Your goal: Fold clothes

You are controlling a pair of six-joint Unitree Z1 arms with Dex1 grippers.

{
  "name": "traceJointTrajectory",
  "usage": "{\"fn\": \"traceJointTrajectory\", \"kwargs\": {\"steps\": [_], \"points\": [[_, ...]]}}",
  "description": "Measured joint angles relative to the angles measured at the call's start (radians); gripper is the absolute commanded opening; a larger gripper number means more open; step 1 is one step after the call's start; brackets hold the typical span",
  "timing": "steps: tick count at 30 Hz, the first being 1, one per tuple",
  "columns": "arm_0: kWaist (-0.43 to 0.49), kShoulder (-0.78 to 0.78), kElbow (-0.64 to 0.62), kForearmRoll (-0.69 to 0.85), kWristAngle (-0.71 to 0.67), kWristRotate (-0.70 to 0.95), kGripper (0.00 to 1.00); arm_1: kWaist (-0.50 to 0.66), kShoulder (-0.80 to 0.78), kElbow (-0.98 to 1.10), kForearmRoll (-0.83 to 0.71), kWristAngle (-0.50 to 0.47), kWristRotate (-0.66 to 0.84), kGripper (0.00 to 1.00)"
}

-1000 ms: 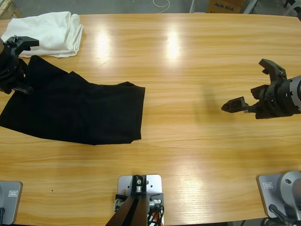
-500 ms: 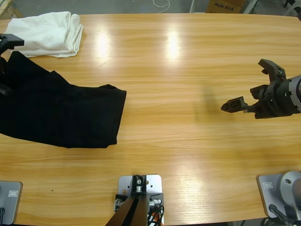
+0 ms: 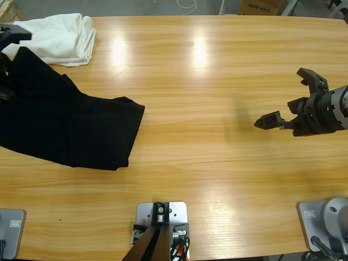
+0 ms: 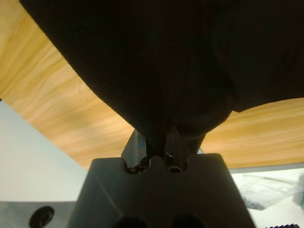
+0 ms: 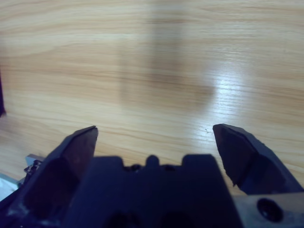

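Black fabric polo shirt sprawls at the long wooden worktop's left edge, pinched by the left gripper for dragging; the right gripper hovers apart, empty, near the right edge.

Our left hand sits at nine o'clock on the far edge of the high view, jaws pinched tight on a fold of the black shirt. Our right arm enters from three o'clock, its hand hovering above the table, jaws spread wide and gripping nothing.
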Motion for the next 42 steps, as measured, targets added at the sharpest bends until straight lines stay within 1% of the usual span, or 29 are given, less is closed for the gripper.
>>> {"fn": "traceJointTrajectory", "kwargs": {"steps": [8, 18, 27, 28, 29, 30, 31, 32, 33, 38, 42], "points": [[-0.102, 0.120, -0.161, 0.002, -0.045, 0.000, 0.000, 0.000, 0.000, 0.000, 0.000, 0.000, 0.000, 1.000], [-0.236, 0.281, -0.308, 0.003, -0.119, 0.000, 0.000, 0.000, 0.000, 0.000, -0.002, 0.000, 0.000, 1.000], [-0.321, 0.397, -0.329, 0.003, -0.192, 0.000, 0.000, 0.000, 0.000, 0.000, -0.002, 0.000, 0.000, 1.000], [-0.325, 0.406, -0.334, 0.003, -0.199, 0.000, 0.019, 0.000, 0.000, 0.000, -0.002, 0.000, 0.000, 1.000], [-0.328, 0.414, -0.339, 0.003, -0.207, 0.000, 0.329, 0.000, 0.000, 0.000, -0.002, 0.000, 0.000, 1.000], [-0.330, 0.421, -0.345, 0.003, -0.221, 0.000, 0.770, 0.000, 0.000, 0.000, -0.002, 0.000, 0.000, 1.000], [-0.331, 0.427, -0.356, 0.003, -0.237, 0.000, 0.956, 0.000, 0.000, 0.000, -0.002, 0.000, 0.000, 1.000], [-0.332, 0.434, -0.369, 0.003, -0.256, 0.000, 0.996, 0.000, 0.001, 0.000, -0.002, 0.000, 0.000, 1.000], [-0.334, 0.441, -0.386, 0.003, -0.277, 0.000, 1.000, 0.000, 0.002, 0.000, -0.002, 0.000, 0.000, 1.000], [-0.359, 0.487, -0.488, 0.004, -0.345, 0.000, 1.000, 0.000, 0.013, 0.000, -0.003, 0.000, 0.000, 1.000], [-0.374, 0.512, -0.541, 0.004, -0.372, 0.000, 1.000, 0.000, 0.021, 0.000, -0.003, 0.000, 0.000, 1.000]]}}
